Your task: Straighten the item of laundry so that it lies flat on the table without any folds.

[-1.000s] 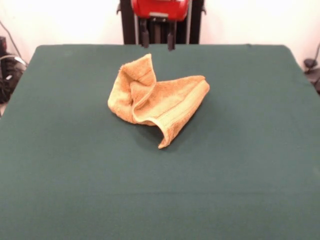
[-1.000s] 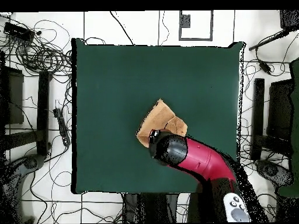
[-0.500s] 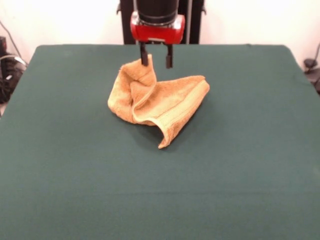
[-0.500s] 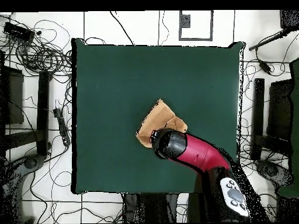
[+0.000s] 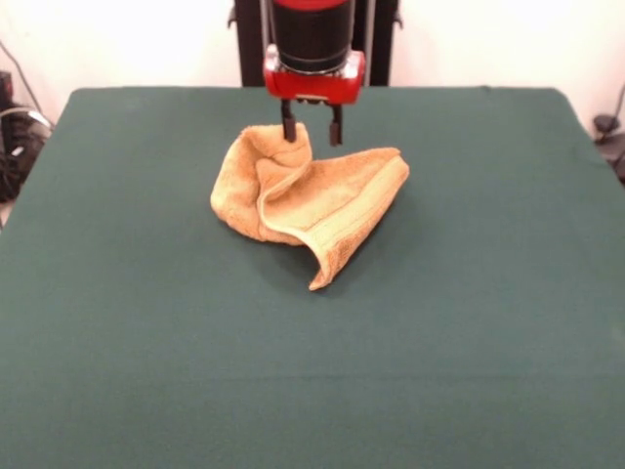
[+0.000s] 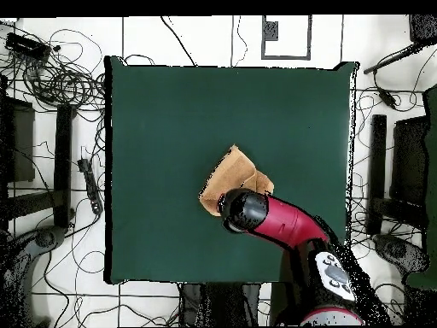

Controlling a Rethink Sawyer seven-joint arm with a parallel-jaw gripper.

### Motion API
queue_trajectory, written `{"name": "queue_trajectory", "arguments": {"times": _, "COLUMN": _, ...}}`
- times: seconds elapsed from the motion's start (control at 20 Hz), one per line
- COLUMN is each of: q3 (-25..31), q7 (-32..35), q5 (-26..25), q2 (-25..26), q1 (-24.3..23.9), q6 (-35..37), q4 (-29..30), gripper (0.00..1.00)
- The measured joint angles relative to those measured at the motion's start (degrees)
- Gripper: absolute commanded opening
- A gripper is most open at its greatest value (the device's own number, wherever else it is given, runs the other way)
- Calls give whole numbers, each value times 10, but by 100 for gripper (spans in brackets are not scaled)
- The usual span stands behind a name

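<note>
The item of laundry [image 5: 308,200] is a golden-orange towel, crumpled and folded over itself near the middle of the dark green table [image 5: 469,322]. One corner points toward the front edge. My gripper [image 5: 312,133] hangs open at the towel's far raised peak, its right finger touching the cloth and its left finger just beyond it. In the overhead view the arm's red and black wrist covers the gripper and the towel's [image 6: 234,174] nearer part; the rest of the towel shows above the wrist on the table [image 6: 171,120].
Cables and black stands [image 6: 64,162] lie on the floor around the table on both sides. The robot's pedestal [image 5: 249,44] rises behind the far edge.
The gripper has come down onto the towel's raised far peak. The peak is now pushed down and rounded. The rest of the towel has not moved.
</note>
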Motion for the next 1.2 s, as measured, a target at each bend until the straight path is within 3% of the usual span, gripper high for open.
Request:
{"name": "queue_trajectory", "arguments": {"times": 0.45, "q3": 0, "q7": 0, "q5": -13, "q2": 22, "q1": 1, "q6": -35, "q4": 0, "gripper": 100}}
{"name": "queue_trajectory", "arguments": {"times": 1.2, "q3": 0, "q7": 0, "q5": -90, "q2": 15, "q1": 15, "q6": -38, "q4": -11, "gripper": 100}}
